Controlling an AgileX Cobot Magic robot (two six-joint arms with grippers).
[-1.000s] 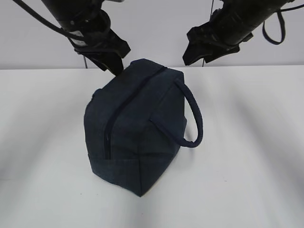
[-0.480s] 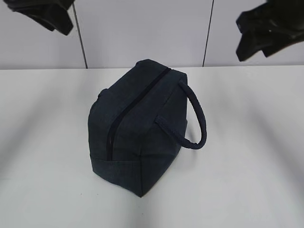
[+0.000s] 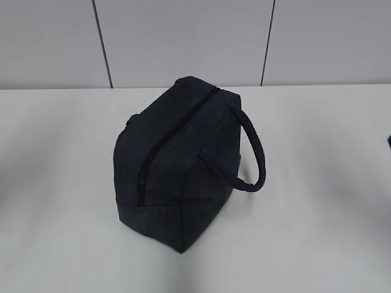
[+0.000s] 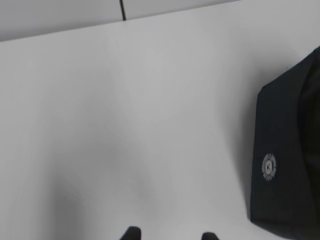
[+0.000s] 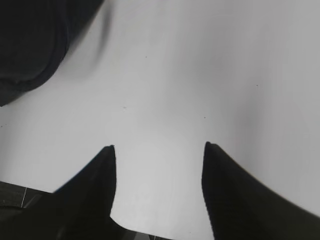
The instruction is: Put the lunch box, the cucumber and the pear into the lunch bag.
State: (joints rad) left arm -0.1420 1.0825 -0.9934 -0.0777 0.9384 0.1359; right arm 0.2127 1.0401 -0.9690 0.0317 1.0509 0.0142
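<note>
The dark navy lunch bag stands in the middle of the white table, its zipper shut and its looped handle hanging to the right. Its end panel with a round silver emblem shows at the right of the left wrist view, and a corner shows at the top left of the right wrist view. My left gripper is open over bare table, left of the bag. My right gripper is open and empty over bare table. Lunch box, cucumber and pear are out of view.
A pale panelled wall with dark seams stands behind the table. The table's front edge shows at the bottom of the right wrist view. A dark sliver sits at the exterior view's right edge.
Both arms have risen and pulled outward, leaving the exterior view. The bag stays in place; its handle has settled slightly.
</note>
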